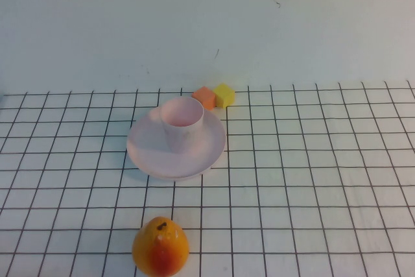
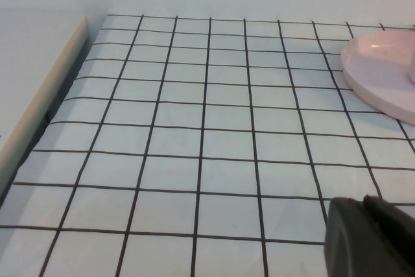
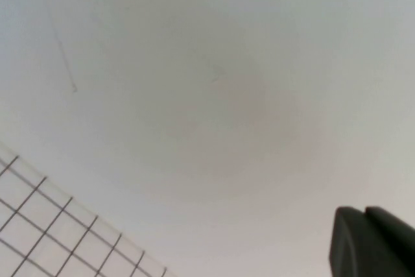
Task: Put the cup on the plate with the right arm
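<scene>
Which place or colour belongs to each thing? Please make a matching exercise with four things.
Things:
1. cup
2. pear-like fruit
3. yellow block
4. plate

Descriptions:
A. nearest the robot, orange-yellow
B. standing upright on the plate
C. beside the orange block, behind the plate
D. widest item, pale pink, on the grid cloth

Pairs: 1-B, 2-A, 3-C, 4-D

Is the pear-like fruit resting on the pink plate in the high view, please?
No, the fruit sits on the grid cloth, apart from the plate, which holds only the cup.

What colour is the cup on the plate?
Pale pink, like the plate; the cup shows best in the high view.
</scene>
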Controlling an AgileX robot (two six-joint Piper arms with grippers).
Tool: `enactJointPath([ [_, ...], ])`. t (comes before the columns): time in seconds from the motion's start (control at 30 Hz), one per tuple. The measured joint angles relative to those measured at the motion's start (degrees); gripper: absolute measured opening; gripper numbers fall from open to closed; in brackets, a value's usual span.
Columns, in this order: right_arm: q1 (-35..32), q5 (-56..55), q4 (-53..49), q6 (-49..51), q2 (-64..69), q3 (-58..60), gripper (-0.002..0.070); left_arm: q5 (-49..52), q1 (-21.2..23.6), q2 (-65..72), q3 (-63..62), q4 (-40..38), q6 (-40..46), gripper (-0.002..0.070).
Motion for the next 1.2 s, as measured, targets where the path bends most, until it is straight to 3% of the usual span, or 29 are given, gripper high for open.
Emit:
enactJointPath([
  [0.5, 0.00, 0.00, 2.80, 4.54, -18.81, -0.10, 0.0001, 0.00, 0.00, 0.00, 0.00, 0.00, 0.00, -0.0002],
  [0.97, -0.11, 0.00, 3.86, 4.76, -16.29, -0.14, 0.0001, 0.00, 0.00, 0.00, 0.00, 0.00, 0.00, -0.0004],
  [1.2, -0.11, 0.00, 9.64, 4.76, -17.90, 3.77, 0.0001, 0.00, 0.00, 0.00, 0.00, 0.00, 0.00, -0.0004],
])
